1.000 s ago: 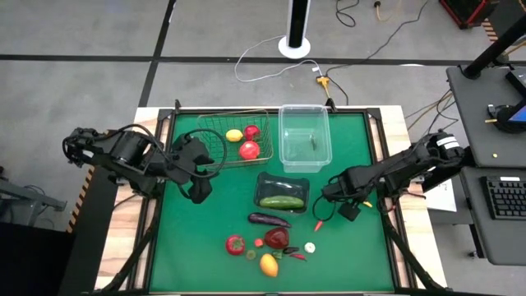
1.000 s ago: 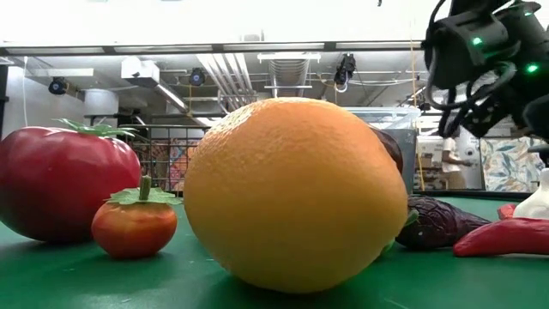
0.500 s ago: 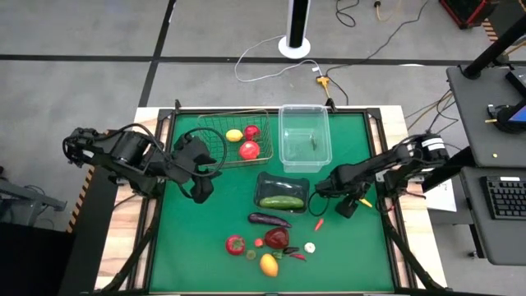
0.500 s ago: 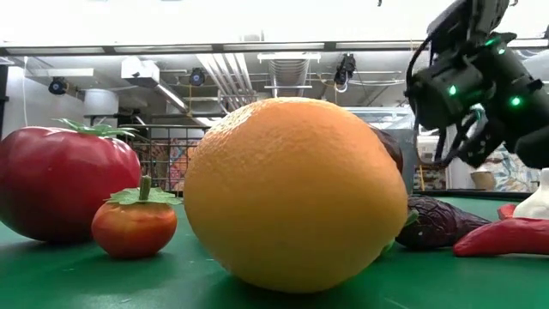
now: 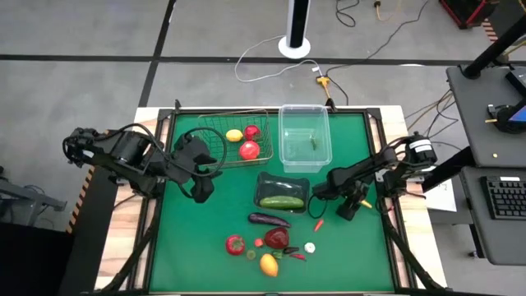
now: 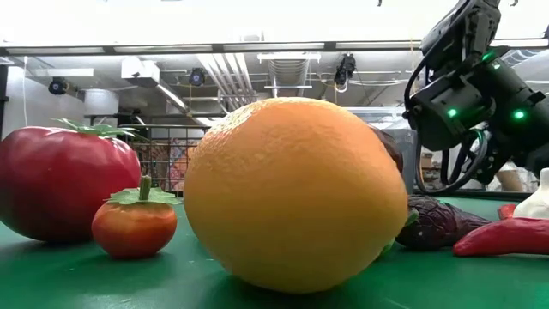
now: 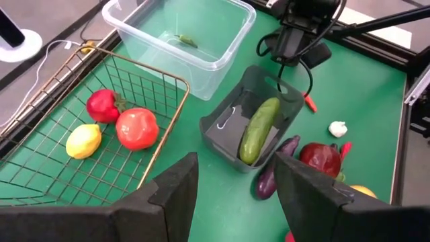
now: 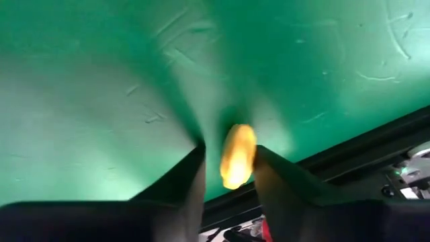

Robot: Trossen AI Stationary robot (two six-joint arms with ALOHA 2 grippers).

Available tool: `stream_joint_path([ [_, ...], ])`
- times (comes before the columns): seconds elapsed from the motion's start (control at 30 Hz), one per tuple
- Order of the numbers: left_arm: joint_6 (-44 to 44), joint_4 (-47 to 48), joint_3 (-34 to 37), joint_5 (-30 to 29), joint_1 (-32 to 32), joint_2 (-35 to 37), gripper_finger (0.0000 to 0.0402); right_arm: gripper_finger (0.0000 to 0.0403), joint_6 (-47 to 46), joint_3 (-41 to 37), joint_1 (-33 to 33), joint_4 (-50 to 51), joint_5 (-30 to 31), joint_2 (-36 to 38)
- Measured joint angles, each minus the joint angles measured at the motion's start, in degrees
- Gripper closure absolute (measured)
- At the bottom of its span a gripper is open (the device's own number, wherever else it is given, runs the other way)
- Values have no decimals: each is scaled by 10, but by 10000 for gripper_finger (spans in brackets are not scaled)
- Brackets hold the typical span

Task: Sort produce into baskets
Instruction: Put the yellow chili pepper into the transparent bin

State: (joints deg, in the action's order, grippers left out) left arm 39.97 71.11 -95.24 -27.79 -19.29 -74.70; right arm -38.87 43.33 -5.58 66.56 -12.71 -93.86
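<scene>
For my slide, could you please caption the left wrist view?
Wire basket holding three fruits, clear tub, dark tray cradling a cucumber.

One camera is looking straight down over the whole desk [image 5: 205, 247]; another is sitting at desk level, tight against the orange fruit [image 6: 296, 193], both sharing it.

Surroundings of the green-topped table [image 5: 214, 247]. Grey floor [image 5: 82, 82] on all sides, crossed by a dark line [image 5: 123, 57] beyond the table's far edge. A white pedestal base [image 5: 294, 45] stands past that edge, with a white cable [image 5: 263, 64] trailing from it. Right of the table, a dark desk [image 5: 493, 156] carries a keyboard [image 5: 503, 197]. Overhead (low view), ceiling ducts [image 6: 223, 73] and strip lights [image 6: 287, 58].
</scene>
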Motion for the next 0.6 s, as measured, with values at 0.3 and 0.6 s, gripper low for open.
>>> stream_joint_path([
  [0.3,-4,0,0,-2,0,0,226,384,-2,3,0,4,12,8],
  [0.6,-7,0,0,-2,0,0,226,379,-30,92,-2,166,8,96],
])
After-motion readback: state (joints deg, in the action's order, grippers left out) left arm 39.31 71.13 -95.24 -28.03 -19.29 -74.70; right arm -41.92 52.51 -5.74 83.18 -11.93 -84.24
